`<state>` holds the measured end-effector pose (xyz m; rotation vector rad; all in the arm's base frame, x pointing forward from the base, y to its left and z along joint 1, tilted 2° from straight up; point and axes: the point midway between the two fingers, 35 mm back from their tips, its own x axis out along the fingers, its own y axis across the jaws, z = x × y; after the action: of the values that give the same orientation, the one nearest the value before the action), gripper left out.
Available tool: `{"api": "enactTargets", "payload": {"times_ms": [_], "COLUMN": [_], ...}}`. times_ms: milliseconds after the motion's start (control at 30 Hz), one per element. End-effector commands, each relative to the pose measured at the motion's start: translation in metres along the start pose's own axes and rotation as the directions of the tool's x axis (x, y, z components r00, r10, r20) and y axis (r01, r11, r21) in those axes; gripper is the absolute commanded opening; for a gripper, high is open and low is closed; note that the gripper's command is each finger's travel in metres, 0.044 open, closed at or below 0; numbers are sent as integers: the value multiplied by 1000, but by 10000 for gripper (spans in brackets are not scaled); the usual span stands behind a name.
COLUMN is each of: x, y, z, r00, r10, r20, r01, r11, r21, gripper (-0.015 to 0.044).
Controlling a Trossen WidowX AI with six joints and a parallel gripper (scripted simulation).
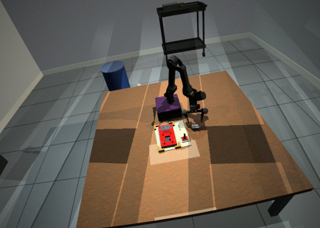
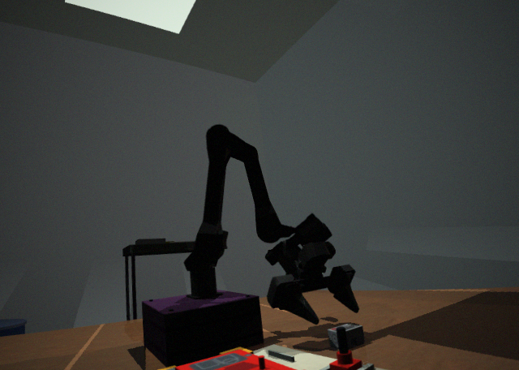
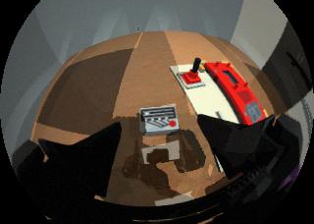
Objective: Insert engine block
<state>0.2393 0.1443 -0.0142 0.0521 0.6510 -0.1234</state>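
Note:
The grey engine block [image 1: 195,126] with a small red mark lies on the table, just right of the white base plate. It also shows in the wrist view [image 3: 160,120] and in the exterior view [image 2: 345,334]. The red car body [image 1: 167,135] sits on the plate with a dark rectangular opening [image 1: 168,138] in its middle. My gripper [image 1: 195,115] is open and empty. It hangs a little above the engine block, apart from it; it also shows in the exterior view [image 2: 334,310].
A red-based black lever [image 1: 184,137] stands on the plate's right side. The arm's purple base box [image 1: 168,107] is behind the plate. A black cart [image 1: 182,26] and a blue barrel [image 1: 115,75] stand on the floor beyond the table.

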Motion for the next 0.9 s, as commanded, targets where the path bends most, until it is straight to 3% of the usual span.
{"api": "enactTargets", "payload": {"times_ms": [0, 167, 867], "x": [0, 1, 20], "y": [1, 1, 11], "z": [0, 0, 6], "r00": [1000, 1000, 954], "r10": [2, 1, -34], "r20": [0, -9, -299], "r01": [-2, -1, 175], "r11": [1000, 1000, 870], "r21": [-2, 12, 461], "gripper": [440, 440, 440]}}
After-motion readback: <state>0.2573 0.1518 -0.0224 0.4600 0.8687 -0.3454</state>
